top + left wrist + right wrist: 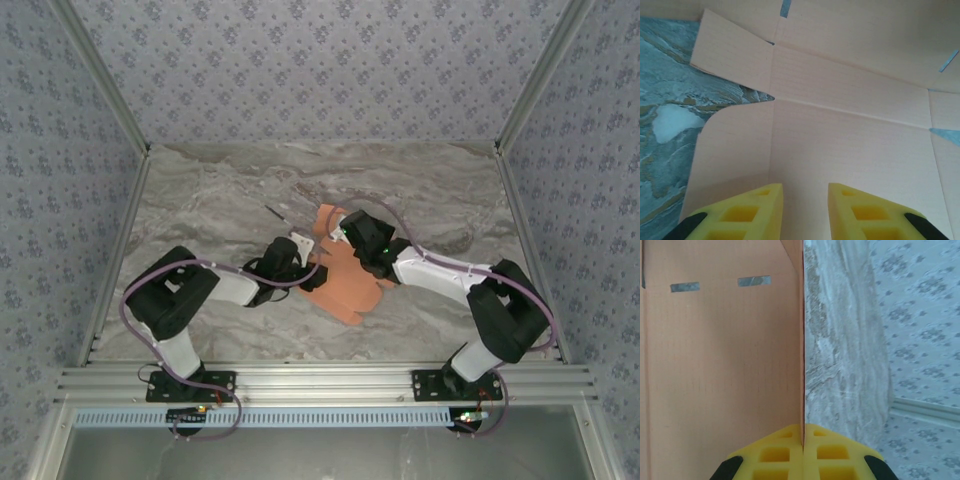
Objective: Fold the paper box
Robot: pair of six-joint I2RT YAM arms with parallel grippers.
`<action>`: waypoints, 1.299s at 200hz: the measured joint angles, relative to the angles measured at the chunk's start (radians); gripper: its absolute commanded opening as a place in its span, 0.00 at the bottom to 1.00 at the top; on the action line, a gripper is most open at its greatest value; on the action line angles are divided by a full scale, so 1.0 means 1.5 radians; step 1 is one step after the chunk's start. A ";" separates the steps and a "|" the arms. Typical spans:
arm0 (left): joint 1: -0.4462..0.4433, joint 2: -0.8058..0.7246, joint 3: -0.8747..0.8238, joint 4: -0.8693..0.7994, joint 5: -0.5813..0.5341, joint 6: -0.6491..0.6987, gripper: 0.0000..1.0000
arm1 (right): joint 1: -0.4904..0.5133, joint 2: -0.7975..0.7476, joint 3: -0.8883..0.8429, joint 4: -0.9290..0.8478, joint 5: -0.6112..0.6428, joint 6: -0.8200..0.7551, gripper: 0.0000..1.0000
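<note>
The paper box [352,288] is a salmon-orange die-cut sheet lying mostly flat at the table's middle, with creases, flaps and slots. My left gripper [303,262] is at its left side. In the left wrist view its yellow fingers stand apart over the sheet [840,100], and the left gripper [805,186] is open with nothing between them. My right gripper [345,233] is at the sheet's far end. It [803,426] is shut on a raised flap of the paper box [725,365], whose edge runs straight up from the fingertips.
The marble table [220,200] is walled by patterned panels on the left, back and right. An aluminium rail [320,380] runs along the near edge. A thin dark mark [275,213] lies behind the left gripper. Two small slots [754,281] pierce the held flap.
</note>
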 measured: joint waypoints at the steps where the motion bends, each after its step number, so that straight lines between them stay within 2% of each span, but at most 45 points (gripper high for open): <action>1: 0.001 -0.002 -0.001 0.000 0.000 0.000 0.31 | 0.001 0.000 -0.002 0.004 0.001 -0.003 0.01; 60: 0.037 -0.115 -0.010 -0.031 -0.010 0.001 0.36 | 0.016 -0.002 -0.055 0.147 0.037 -0.095 0.01; 148: 0.125 -0.274 -0.011 -0.171 -0.057 0.001 0.43 | 0.023 -0.002 -0.127 0.309 0.040 -0.198 0.01; 260: 0.125 -0.283 -0.011 -0.212 -0.065 0.001 0.44 | 0.068 0.008 -0.200 0.438 0.052 -0.224 0.01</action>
